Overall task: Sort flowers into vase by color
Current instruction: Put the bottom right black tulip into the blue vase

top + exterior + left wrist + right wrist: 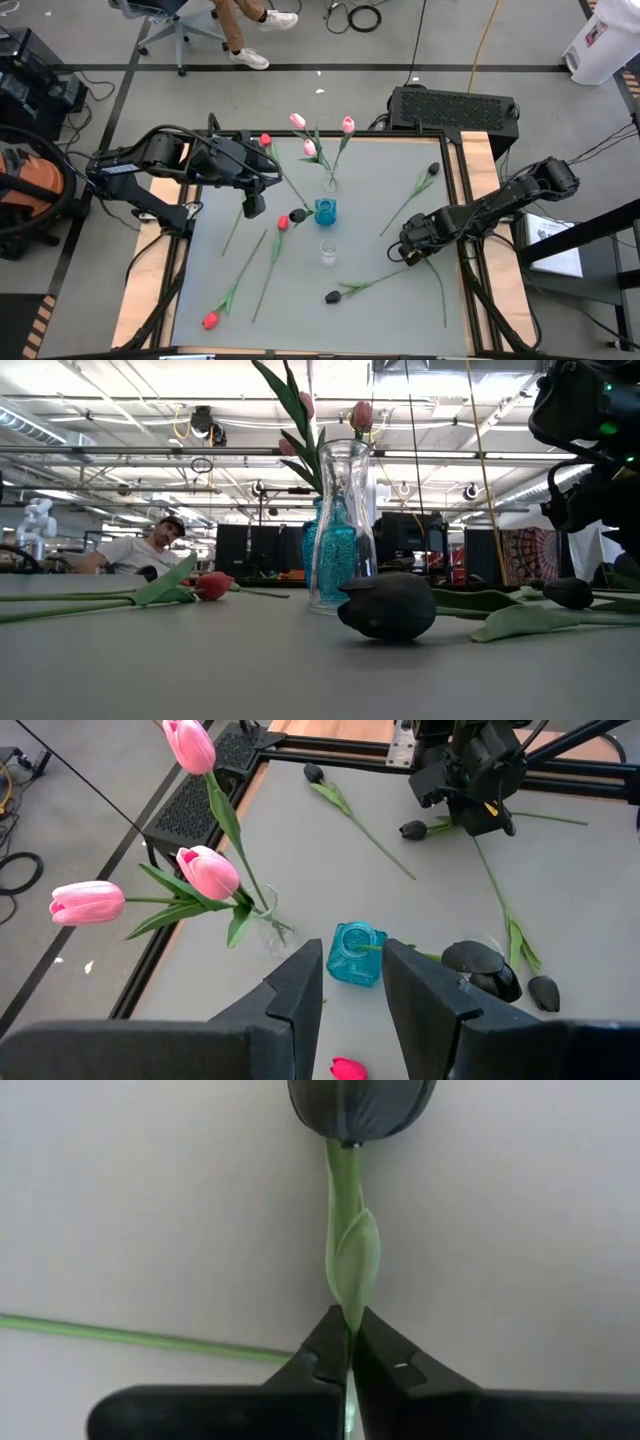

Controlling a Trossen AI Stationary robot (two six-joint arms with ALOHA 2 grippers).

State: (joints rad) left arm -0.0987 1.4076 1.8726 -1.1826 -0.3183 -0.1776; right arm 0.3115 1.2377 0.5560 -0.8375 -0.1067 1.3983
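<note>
My right gripper (pixel 411 252) stands at the table's right, pointing down, shut on a black tulip (pixel 360 1102) that lies on the table. My left gripper (pixel 352 985) hovers open, with nothing between its fingers, over the table's left, left of the blue vase (pixel 326 212). Three pink tulips stand in a clear vase (pixel 330 183). A black tulip head (pixel 297 215) shows beside the blue vase, its stem reaching the vase's mouth. Red tulips (pixel 282 222) (pixel 210 320) and black tulips (pixel 432 170) (pixel 332 296) lie flat on the table. My right gripper pinches the black tulip's stem a little below the head, where a small leaf wraps it (pixel 352 1308), between its two fingertips. The fingers come from above, pointing down, and close across the stem. The tulip lies flat on the table, its long stem (pixel 440 295) running toward the near edge.
A small clear glass (pixel 328 252) stands near the blue vase, toward the near edge. A black box (pixel 452 106) sits beyond the far right corner. A person sits in the room behind the table (pixel 150 550). Bare tabletop lies at the near middle (pixel 380 315).
</note>
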